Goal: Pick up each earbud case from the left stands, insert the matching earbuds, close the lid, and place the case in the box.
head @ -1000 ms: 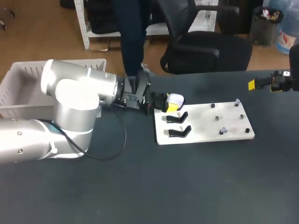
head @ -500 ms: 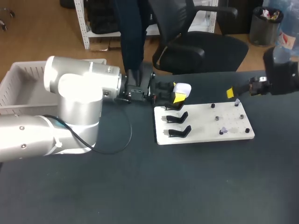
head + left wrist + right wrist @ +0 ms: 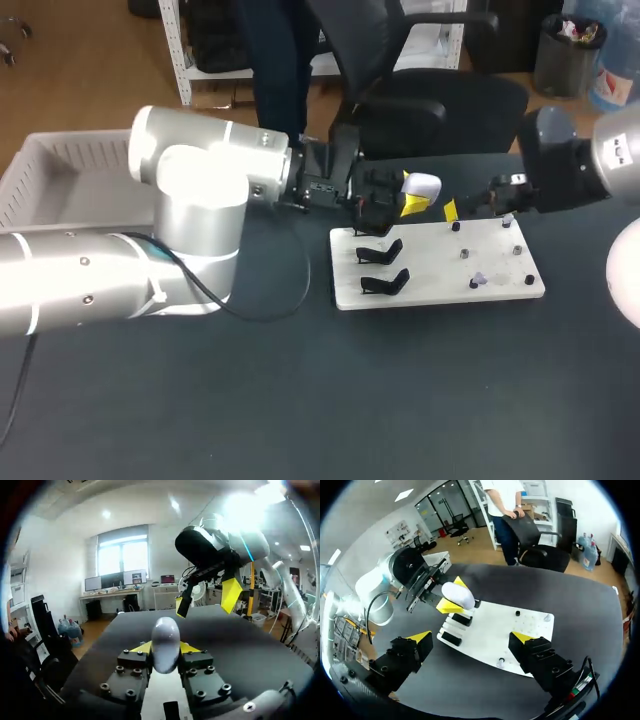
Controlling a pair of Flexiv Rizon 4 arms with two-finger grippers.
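Observation:
My left gripper (image 3: 412,200) is shut on a white earbud case (image 3: 422,186), held in the air above the far left corner of the white board (image 3: 440,290). In the left wrist view the case (image 3: 165,642) sits upright between the yellow tips. Two empty black stands (image 3: 381,251) are on the board's left part. Small pale earbuds (image 3: 480,280) rest among the pegs on its right part. My right gripper (image 3: 472,203) hangs open over the board's far edge, just right of the case. From the right wrist view, the case (image 3: 458,595) lies ahead of the wide-apart fingers (image 3: 417,642).
A white slatted box (image 3: 60,180) stands at the far left of the dark table. Several black pegs (image 3: 465,254) stick up from the board's right half. The table's near half is bare dark surface.
My left arm has carried the case up and to the right, away from the stands. My right arm has come in from the right edge to the board's far side.

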